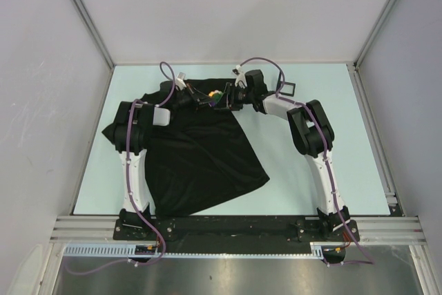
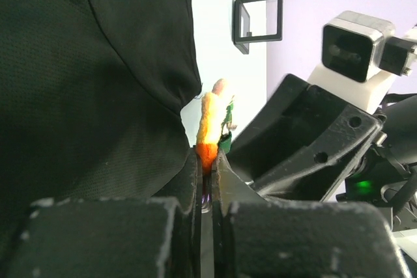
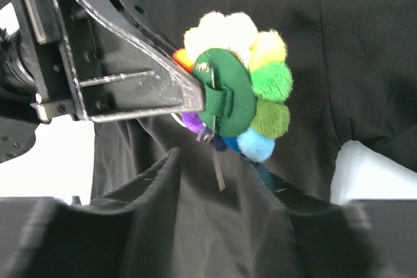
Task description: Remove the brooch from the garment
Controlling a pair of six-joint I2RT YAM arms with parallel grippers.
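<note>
The brooch (image 3: 238, 86) is a plush flower of yellow, green, blue, purple and orange puffs with a green backing. Its thin pin hangs loose below it. My left gripper (image 2: 208, 161) is shut on the brooch's orange edge (image 2: 210, 128) and holds it in front of the black garment (image 3: 365, 50). My right gripper (image 3: 218, 164) is open just below the brooch, with the pin's tip dangling between its fingers. In the top view the brooch (image 1: 216, 93) sits between the left gripper (image 1: 204, 101) and the right gripper (image 1: 224, 101), at the far edge of the spread garment (image 1: 200, 157).
A small black square frame (image 1: 286, 88) lies on the pale table (image 1: 311, 170) behind the right arm, and it shows in the left wrist view (image 2: 258, 16) too. The right gripper's black body (image 2: 306, 141) stands close beside the left fingers. Grey walls enclose the table.
</note>
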